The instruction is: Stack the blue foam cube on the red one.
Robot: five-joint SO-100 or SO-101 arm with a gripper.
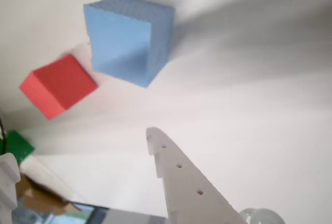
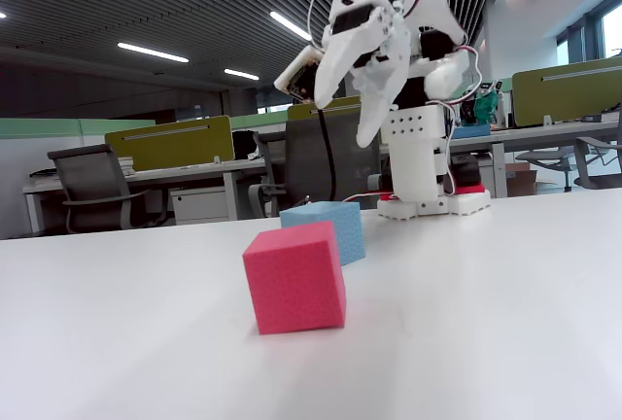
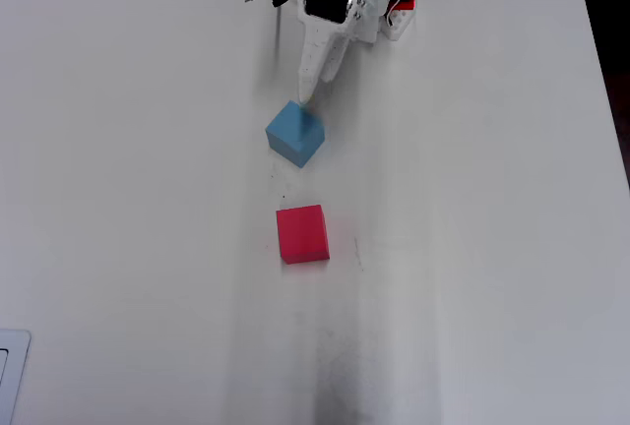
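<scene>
Two foam cubes sit apart on the white table [image 3: 492, 199], neither one held.

Seen from overhead, the blue foam cube [image 3: 294, 134] lies just in front of the arm's base, turned corner-on, and the red one [image 3: 302, 233] rests further out from the base, a clear gap of bare table between them — both flat on the surface, not stacked. The fixed view puts the red one [image 2: 294, 277] nearest the camera with the blue foam cube [image 2: 326, 229] partly hidden behind it. The gripper [image 2: 362, 114] hangs in the air above the blue cube, tips pointing down, touching nothing. In the wrist view one white finger [image 1: 179, 175] reaches up from the bottom edge — the other shows only at the far left edge, so the jaws stand wide apart and empty.
</scene>
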